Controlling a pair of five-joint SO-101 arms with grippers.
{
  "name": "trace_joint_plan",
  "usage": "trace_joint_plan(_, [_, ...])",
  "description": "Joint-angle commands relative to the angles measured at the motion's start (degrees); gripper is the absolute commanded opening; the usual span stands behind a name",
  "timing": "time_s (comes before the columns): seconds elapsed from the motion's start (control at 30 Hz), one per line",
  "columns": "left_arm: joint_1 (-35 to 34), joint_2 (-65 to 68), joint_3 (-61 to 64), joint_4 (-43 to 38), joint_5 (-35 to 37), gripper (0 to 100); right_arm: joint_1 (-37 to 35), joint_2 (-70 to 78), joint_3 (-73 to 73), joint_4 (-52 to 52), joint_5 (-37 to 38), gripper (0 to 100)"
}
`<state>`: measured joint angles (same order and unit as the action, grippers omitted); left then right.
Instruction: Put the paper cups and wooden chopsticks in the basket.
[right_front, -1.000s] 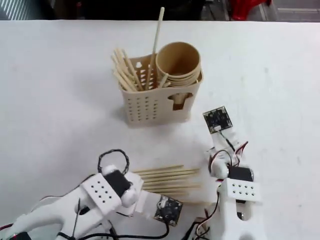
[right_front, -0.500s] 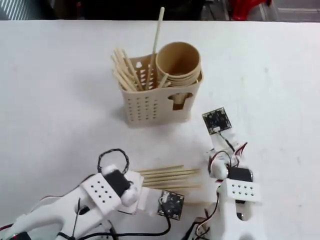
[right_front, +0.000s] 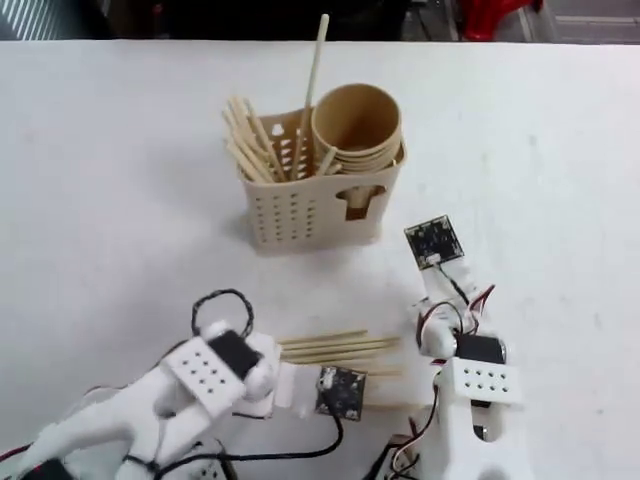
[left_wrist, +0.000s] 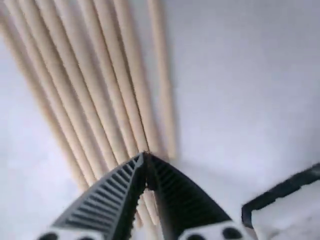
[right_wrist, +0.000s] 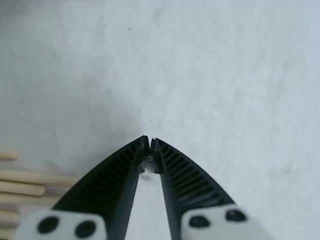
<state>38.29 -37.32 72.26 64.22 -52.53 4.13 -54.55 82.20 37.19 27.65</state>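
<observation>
The left gripper has its jaws pressed together over the loose wooden chopsticks on the table, possibly nipping one. Beyond them, the basket holds stacked paper cups and bundled chopsticks. The right gripper is closed over bare table.

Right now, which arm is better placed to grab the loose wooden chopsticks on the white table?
Left: the left gripper hangs over the loose wooden chopsticks; the right gripper is over bare white table beside them.
</observation>
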Motion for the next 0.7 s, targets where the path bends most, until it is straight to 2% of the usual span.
trace_joint_plan(0.0, [-2.0, 9.8, -7.4, -1.8, 2.1, 2, 0.0, -0.9, -0.3, -1.0, 0.4, 1.8])
trace_joint_plan(0.17, [-8.3, 20.4, -17.9, -3.0, 1.4, 2, 0.0, -0.9, -0.2, -1.0, 0.4, 1.8])
trace_joint_plan(0.33, [-12.1, 20.7, -25.7, -0.8, -0.7, 2, -0.1, -0.9, -0.2, -1.0, 0.4, 1.8])
trace_joint_plan(0.5, [-7.3, 15.5, -24.0, 10.5, -1.4, 2, -0.2, -0.9, -0.2, -1.0, 0.4, 1.8])
trace_joint_plan(0.67, [-0.6, 5.3, -13.5, 14.7, -8.4, 2, -0.2, -0.9, -0.2, -1.1, 0.4, 1.8])
